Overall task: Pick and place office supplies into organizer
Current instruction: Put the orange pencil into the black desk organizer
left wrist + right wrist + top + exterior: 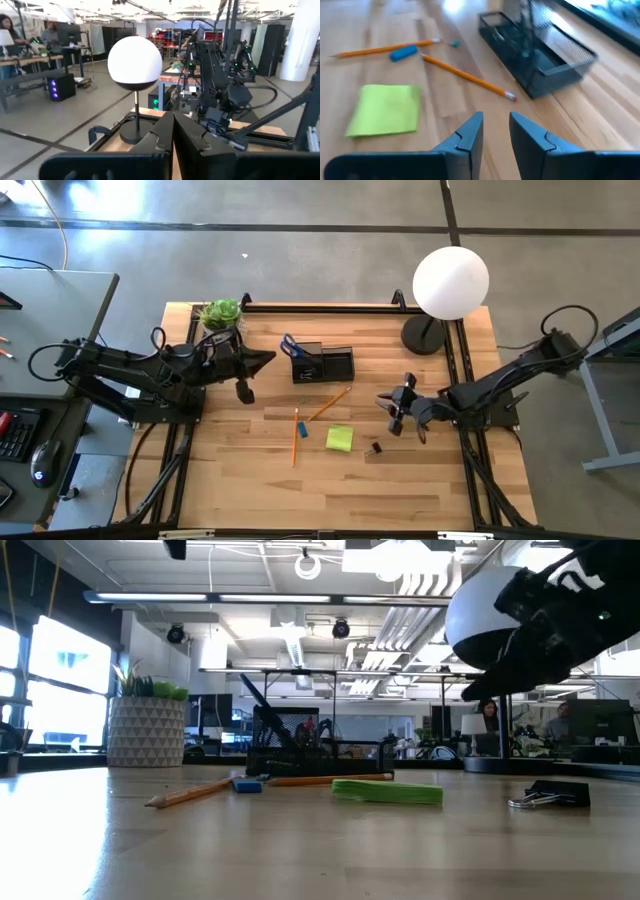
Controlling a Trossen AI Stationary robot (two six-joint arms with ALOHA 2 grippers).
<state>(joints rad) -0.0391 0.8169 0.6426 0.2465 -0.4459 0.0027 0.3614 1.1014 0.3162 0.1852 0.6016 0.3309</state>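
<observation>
Office supplies are seen loose near the middle of the bench (250,490) in the high view: the sticky note pad (339,438), two pencils (329,404) and a small blue piece (301,428), with a binder clip (375,448) just toward the near edge from the right hand (401,411). The organizer (322,364) is set nearer the far edge, with blue-handled scissors (288,345) standing at its left end. The right hand is poised over the right half of the bench with nothing between its fingers, held at a narrow gap; the left hand (262,360) is moving just left of the organizer, closed and empty. In the low view, the clip (548,797) is found lying flat on the wood while the right hand (540,625) hangs well above it. In the left wrist view, the closed fingers (172,137) and a globe lamp (135,64) beyond are shown. In the right wrist view, the nearer pencil (467,76) is laid ahead of the hand (496,131), its long axis running obliquely across the fingers' line, eraser end toward the organizer (540,55); the pad (386,109) lies to one side. The right arm is judged the nearer for any of these pieces.
</observation>
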